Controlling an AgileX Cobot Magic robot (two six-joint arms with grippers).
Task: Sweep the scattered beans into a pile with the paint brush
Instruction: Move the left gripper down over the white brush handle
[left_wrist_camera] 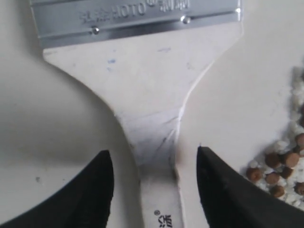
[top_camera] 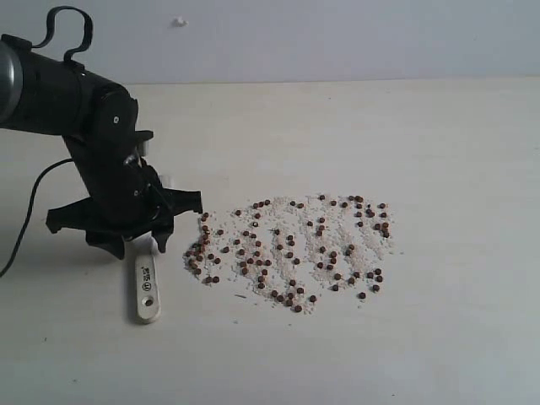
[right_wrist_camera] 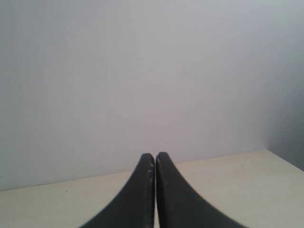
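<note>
**Left claw spread over brush handle; beans unswept**

Left claw (left_wrist_camera: 152,156): spread wide and lowered over the paint brush (left_wrist_camera: 142,85). The two dark fingertips (left_wrist_camera: 102,166) sit one on each side of the narrow neck of the handle. A sliver of counter shows between each tip and the wood, so nothing is pinched. Cannot tell whether the tips touch the counter (top_camera: 439,152).

Paint brush: lies flat on the counter. In the left wrist view the silver ferrule (left_wrist_camera: 137,19), with stamped lettering and small rivets, sits beyond the fingertips. In the exterior view the arm hides the head, and only the handle end (top_camera: 148,287), with printed marks and a hole, sticks out below the claw toward the camera.

Beans (top_camera: 291,249): reddish-brown, mixed with whitish grains (top_camera: 337,236), spread in a broad loose patch just right of the left claw. The patch's near edge is close to the claw's right finger and the handle, and a few beans show at the edge of the left wrist view. Not gathered.

Right claw (right_wrist_camera: 155,164): fingers pressed together, holding nothing, raised over bare counter and facing a plain pale wall (right_wrist_camera: 142,71). It is not seen in the exterior view.
</note>
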